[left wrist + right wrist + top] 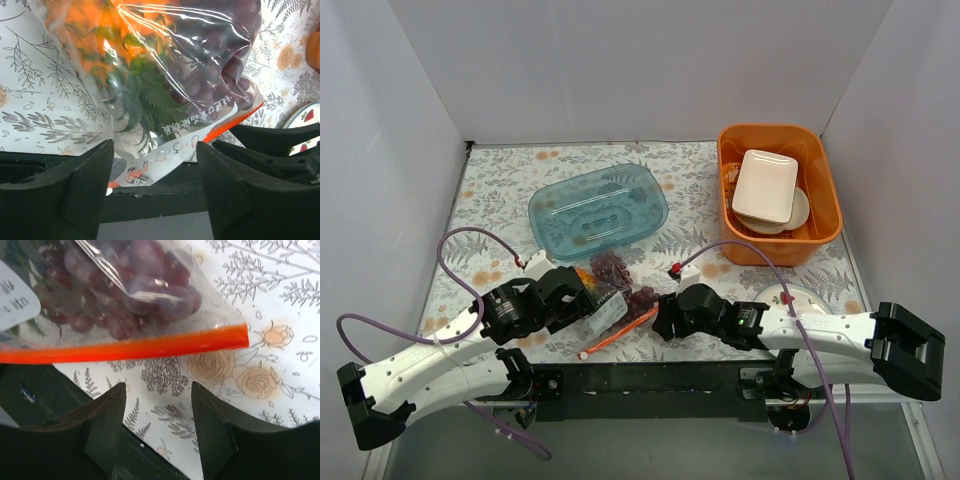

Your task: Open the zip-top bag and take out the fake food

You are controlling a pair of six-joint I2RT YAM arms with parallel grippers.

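Observation:
The clear zip-top bag [613,303] lies on the floral cloth between my two grippers, its orange-red zip strip [618,334] toward the near edge. Inside show purple grapes [611,268] and an orange pineapple with green leaves [131,75]. My left gripper [582,297] is open at the bag's left side; in the left wrist view [155,150] the bag's white label corner hangs between the fingers. My right gripper [665,318] is open just right of the strip's end; in the right wrist view [158,395] the strip [125,349] lies just beyond the fingertips, grapes [120,295] behind it.
A translucent teal tray [598,210] sits behind the bag. An orange bin [778,192] with white dishes stands at the back right. A strawberry-printed plate [792,298] lies partly under my right arm. A black base rail [650,378] runs along the near edge.

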